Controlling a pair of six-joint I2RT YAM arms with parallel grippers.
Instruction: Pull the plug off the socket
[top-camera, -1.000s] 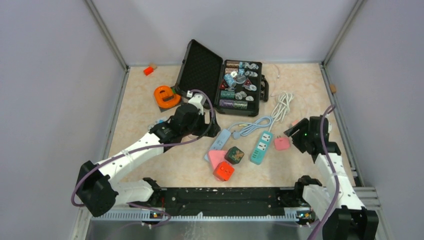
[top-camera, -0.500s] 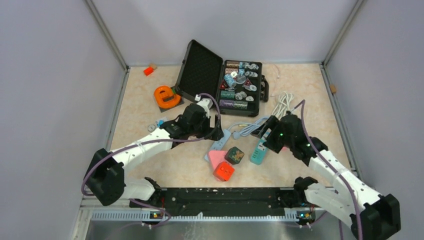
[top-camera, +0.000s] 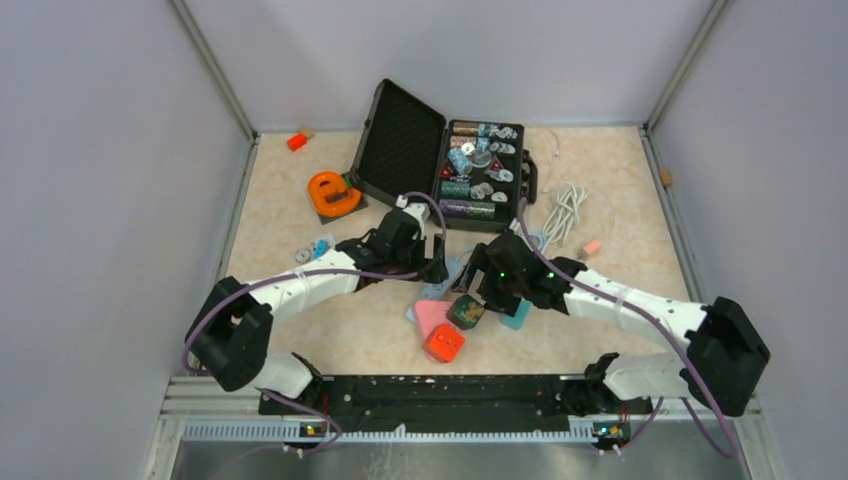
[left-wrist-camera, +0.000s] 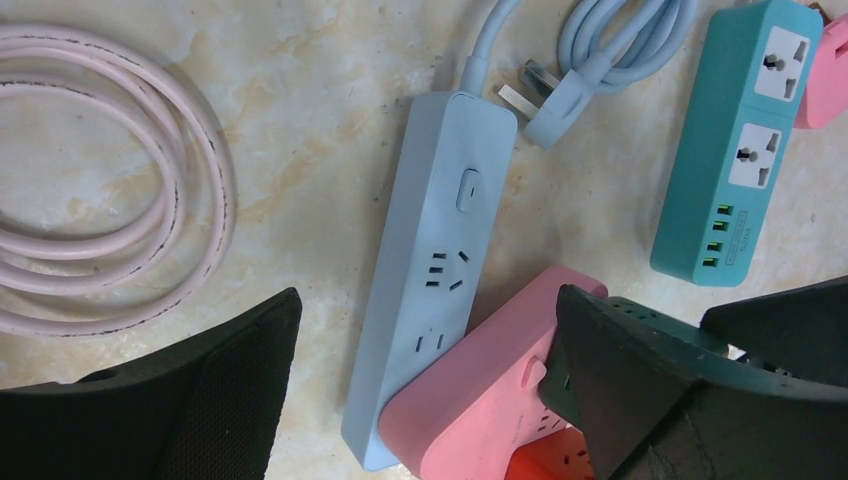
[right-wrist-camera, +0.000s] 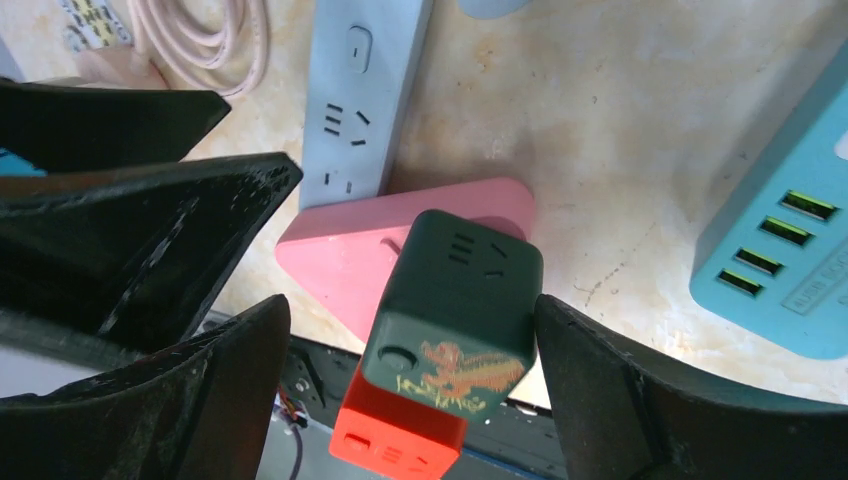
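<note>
1. While the right arm has swung in from the right side of the table (top-camera: 290, 205) within the last second, the dark green cube (right-wrist-camera: 455, 300) sits in the middle near the front edge, resting on the pink block (right-wrist-camera: 340, 250).
2. I take the cube to be the plug and the pink block its socket. Whether its pins are seated is hidden underneath.
3. The right gripper (right-wrist-camera: 412, 305) now straddles the cube with jaws spread wide, having opened further during the approach. One finger is close against the cube's side, the other stands apart, and nothing is held.
4. The left gripper (left-wrist-camera: 428, 295) is also wide and empty. It has edged towards the centre and hangs over the pale blue strip (left-wrist-camera: 440, 250), whose near end lies against the pink block.
5. So the reach looks finished and the grasp not yet made. The next move calls for closing on the cube and lifting it straight off. The block may ride up with it unless the left arm pins it.
6. Around this, the red cube (right-wrist-camera: 395, 440) sits just in front, the teal strip (right-wrist-camera: 790, 250) lies to the right, a pink cord (left-wrist-camera: 110, 190) is coiled to the left, and a black case (top-camera: 400, 140) stands open at the far side.
</note>
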